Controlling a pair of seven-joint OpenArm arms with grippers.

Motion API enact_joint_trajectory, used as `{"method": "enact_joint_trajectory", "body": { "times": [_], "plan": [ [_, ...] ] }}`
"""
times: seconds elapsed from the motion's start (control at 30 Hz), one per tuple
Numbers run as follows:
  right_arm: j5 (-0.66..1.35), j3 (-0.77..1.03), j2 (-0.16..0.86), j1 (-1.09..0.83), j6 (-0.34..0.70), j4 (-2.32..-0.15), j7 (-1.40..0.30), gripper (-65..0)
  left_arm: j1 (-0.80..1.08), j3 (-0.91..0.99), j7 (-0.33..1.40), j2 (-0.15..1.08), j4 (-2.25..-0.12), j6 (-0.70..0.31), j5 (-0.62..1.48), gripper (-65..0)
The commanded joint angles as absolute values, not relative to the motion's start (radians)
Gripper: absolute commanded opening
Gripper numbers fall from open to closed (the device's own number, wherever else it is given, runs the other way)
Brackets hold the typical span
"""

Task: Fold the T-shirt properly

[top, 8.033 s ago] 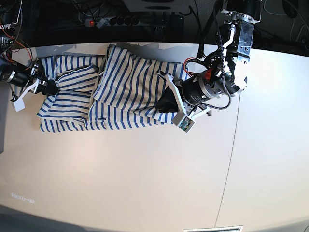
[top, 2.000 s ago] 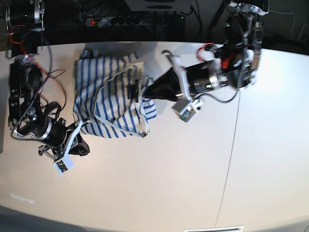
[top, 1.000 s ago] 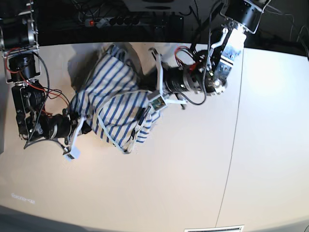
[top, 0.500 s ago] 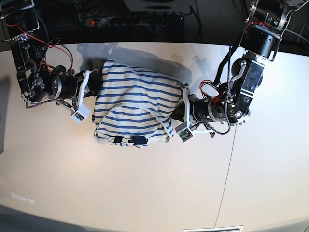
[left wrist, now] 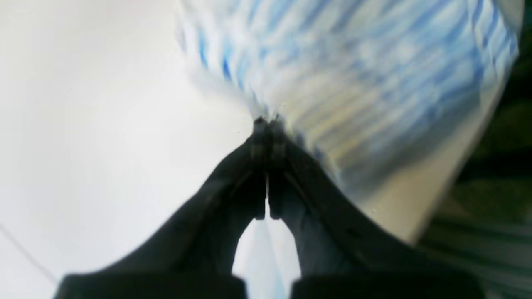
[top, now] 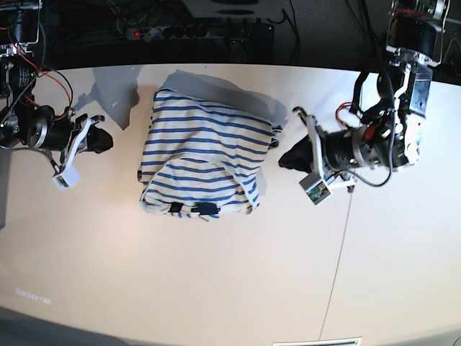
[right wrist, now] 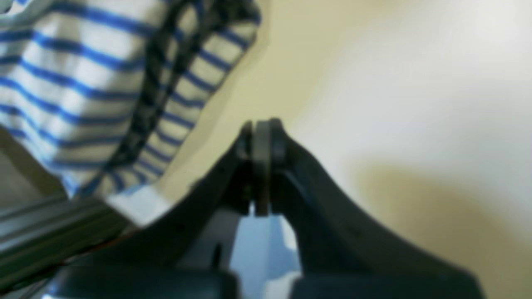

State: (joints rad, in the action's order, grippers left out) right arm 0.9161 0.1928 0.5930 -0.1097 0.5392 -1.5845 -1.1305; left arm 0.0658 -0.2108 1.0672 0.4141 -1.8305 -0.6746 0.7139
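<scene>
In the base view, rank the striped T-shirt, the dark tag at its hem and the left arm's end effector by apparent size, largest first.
1. The soft white, blue-striped cloth T-shirt, by far the largest.
2. The black left end effector, shut, clear of the cloth.
3. The small dark tag at the hem, smallest.

The end effector sits nearer the camera, but the order holds.

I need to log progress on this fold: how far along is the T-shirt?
Done: the T-shirt lies as a compact bundle on the table. In hand: nothing; the left gripper and right gripper sit shut, clear of the cloth. Left: its lower edge looks bunched and uneven, so tidying probably remains.
</scene>
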Motion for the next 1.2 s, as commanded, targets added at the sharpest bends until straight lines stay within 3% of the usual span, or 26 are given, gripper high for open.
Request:
{"method": "enact_joint_trajectory", "body": {
  "times": [0.0, 0.23, 0.47, 0.6, 0.7, 0.83, 1.07, 1.17],
  "plan": [
    [0.942, 0.227, 0.624, -0.136, 0.603, -1.600, -1.127, -65.0, 0.092, -0.181, 1.057, 0.434, -1.892, -0.685, 0.752, -65.0],
    [0.987, 0.393, 0.632, -0.445, 0.608, -1.773, -1.134, -65.0, 0.467, 0.052, 1.055, 0.493, -2.171, -0.686, 0.797, -65.0],
    [0.984, 0.440, 0.628, -0.733, 0.607, -1.861, -1.139, -65.0, 0.666, 0.150, 1.052, 0.493, -2.181, -0.686, 0.779, -65.0],
    [0.984, 0.444, 0.560, -0.912, 0.607, -1.860, -1.129, -65.0, 0.809, 0.200, 1.024, 0.493, -2.099, -0.686, 0.718, -65.0],
    [0.880, 0.443, 0.486, -1.004, 0.607, -1.829, -1.023, -65.0, 0.868, 0.215, 0.866, 0.486, -1.906, -0.685, 0.633, -65.0],
    [0.672, 0.442, 0.424, -0.989, 0.597, -1.647, -0.829, -65.0, 0.777, 0.215, 0.658, 0.411, -1.522, -0.635, 0.506, -65.0],
    [0.553, 0.438, 0.376, -0.640, 0.566, -0.984, -0.796, -65.0, 0.379, 0.124, 0.378, 0.332, -0.712, -0.530, 0.292, -65.0],
    [0.369, 0.437, 0.360, -0.429, 0.520, -0.637, -0.664, -65.0, 0.201, 0.010, 0.206, 0.297, -0.430, -0.454, 0.190, -65.0]
  ]
}}
